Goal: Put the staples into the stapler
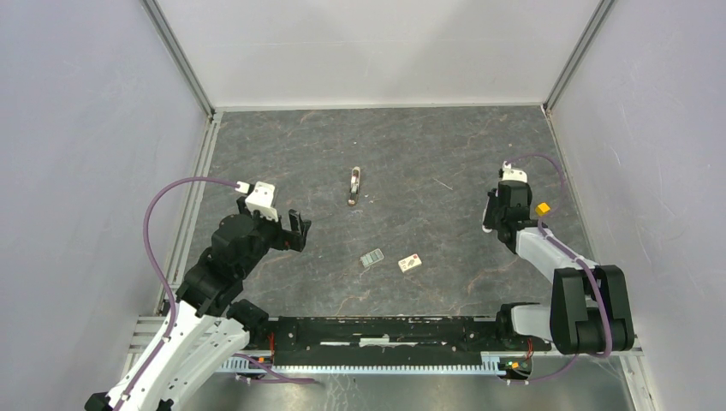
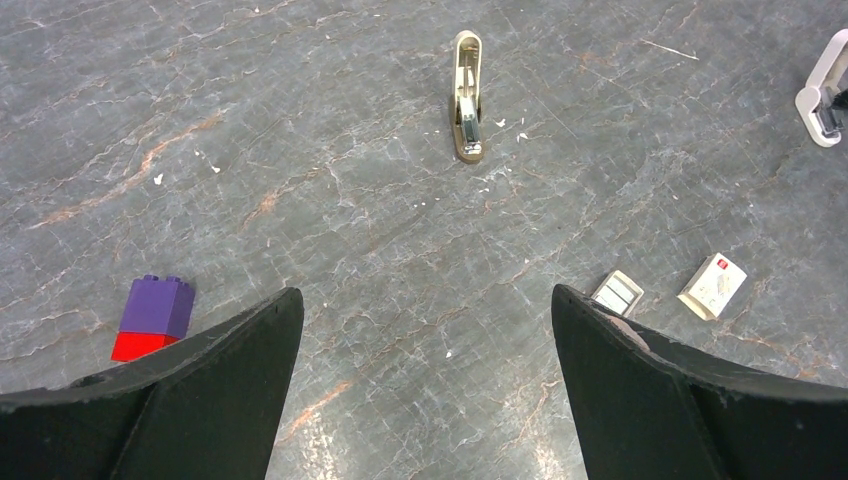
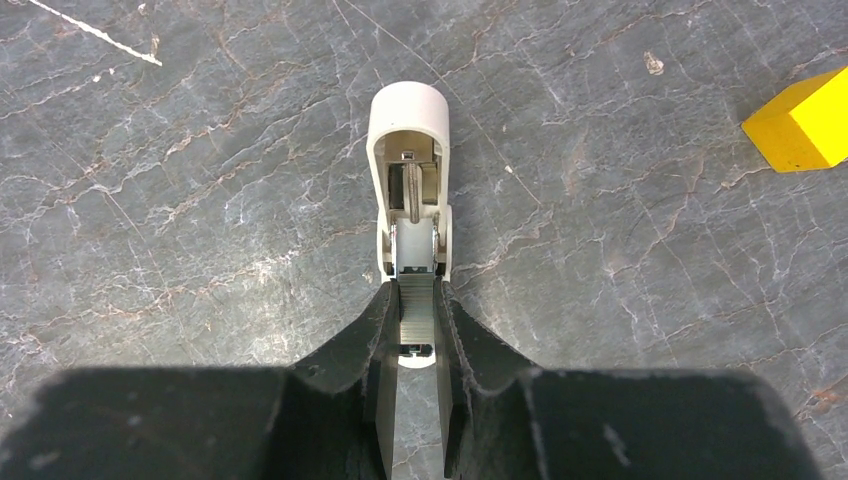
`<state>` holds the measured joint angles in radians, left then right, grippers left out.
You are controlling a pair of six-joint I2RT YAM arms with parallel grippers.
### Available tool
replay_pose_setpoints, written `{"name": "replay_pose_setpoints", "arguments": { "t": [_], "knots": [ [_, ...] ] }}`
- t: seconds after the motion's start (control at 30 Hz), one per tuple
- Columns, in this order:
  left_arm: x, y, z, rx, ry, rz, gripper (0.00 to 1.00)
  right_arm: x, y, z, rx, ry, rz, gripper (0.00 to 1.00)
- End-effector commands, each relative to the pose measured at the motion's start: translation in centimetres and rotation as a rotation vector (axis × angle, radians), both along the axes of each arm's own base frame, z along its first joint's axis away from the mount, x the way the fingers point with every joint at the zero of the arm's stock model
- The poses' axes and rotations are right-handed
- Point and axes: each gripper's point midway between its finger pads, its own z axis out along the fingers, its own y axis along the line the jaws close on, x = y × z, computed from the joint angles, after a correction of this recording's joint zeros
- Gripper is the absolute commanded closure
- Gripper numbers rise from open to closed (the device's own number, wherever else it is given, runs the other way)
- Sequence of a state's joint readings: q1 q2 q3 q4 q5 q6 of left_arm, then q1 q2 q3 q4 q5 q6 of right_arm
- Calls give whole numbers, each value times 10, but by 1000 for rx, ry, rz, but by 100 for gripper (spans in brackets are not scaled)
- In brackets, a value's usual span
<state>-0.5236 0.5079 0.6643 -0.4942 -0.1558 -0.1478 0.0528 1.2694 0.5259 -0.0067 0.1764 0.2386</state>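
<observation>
The staples lie on the table: a small white box with red print [image 1: 410,264] [image 2: 713,286] and, just left of it, a thin grey strip [image 1: 371,258] [image 2: 617,293]. My right gripper [image 1: 492,219] [image 3: 418,290] is shut on the metal magazine of a cream stapler [image 1: 487,228] [image 3: 408,110] [image 2: 825,100], low over the table at the right. A second beige stapler-like piece [image 1: 355,186] [image 2: 466,95] lies mid-table. My left gripper [image 1: 298,231] [image 2: 425,292] hangs open and empty, left of the staples.
A yellow cube [image 1: 542,208] [image 3: 805,120] sits just right of my right gripper. A purple-and-red brick [image 2: 155,317] lies beside my left finger. Grey walls close in the left, right and back sides.
</observation>
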Motion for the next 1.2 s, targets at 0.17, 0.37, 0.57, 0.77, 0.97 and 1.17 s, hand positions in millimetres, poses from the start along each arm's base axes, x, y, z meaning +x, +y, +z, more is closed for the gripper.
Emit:
{"name": "replay_pose_setpoints", "arguments": {
  "t": [0.17,0.37,0.57,0.77,0.97,1.17],
  "knots": [
    [4,3,4,37,-33,2,0,7,1,3,24,-46,-1,78],
    [4,4,4,38,-34,4,0,9,1,4,35,-54,-4,78],
    [4,4,4,39,-32,5,0,8,-1,3,35,-54,-5,78],
    [4,5,4,39,-33,7,0,9,-1,2,37,-51,0,78],
    [4,4,4,39,-33,6,0,8,-3,0,33,-47,-2,79],
    [4,5,4,39,-32,7,0,6,-3,-3,34,-39,-4,79]
  ]
}}
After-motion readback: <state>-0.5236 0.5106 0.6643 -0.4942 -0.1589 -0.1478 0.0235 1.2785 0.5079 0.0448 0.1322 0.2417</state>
